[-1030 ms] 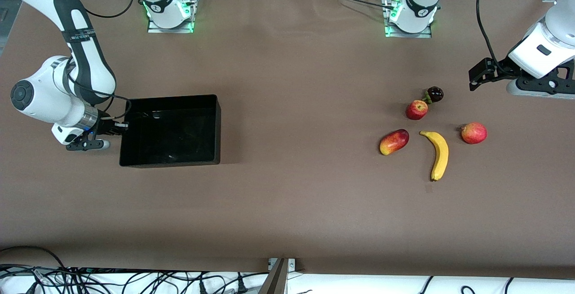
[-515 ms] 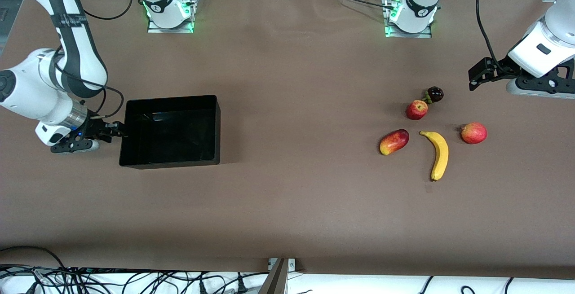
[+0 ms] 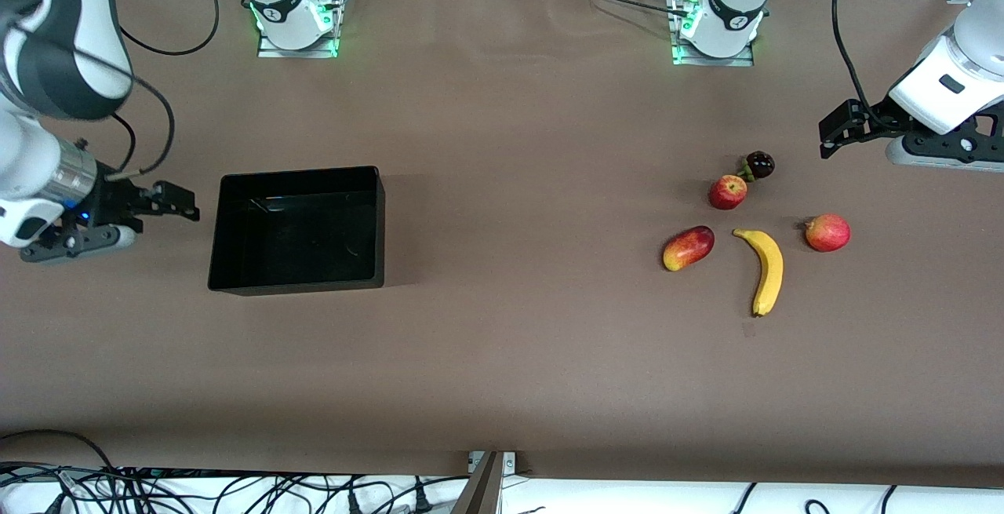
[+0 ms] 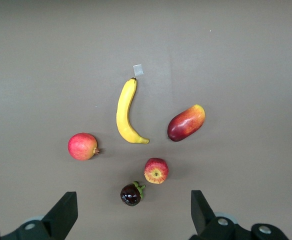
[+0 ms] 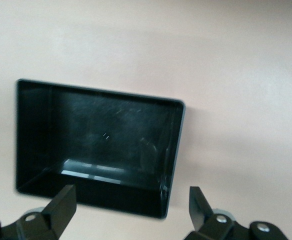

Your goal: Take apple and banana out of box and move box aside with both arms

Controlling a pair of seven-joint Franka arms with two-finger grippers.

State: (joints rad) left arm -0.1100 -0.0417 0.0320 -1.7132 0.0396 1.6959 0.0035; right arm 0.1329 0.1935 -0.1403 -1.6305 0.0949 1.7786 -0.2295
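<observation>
Five fruits (image 3: 753,220), one box (image 3: 296,229)

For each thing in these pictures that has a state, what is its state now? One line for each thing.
black box: upright on the table, empty, held by nothing.
right gripper: open, holds nothing, beside the box.
left gripper: open, holds nothing, above the fruits.
banana: lies flat on the table.
apple: rests on the table, next to a dark fruit.

Glossy black plastic box (image 3: 296,229) on matt brown table (image 3: 518,357).
</observation>
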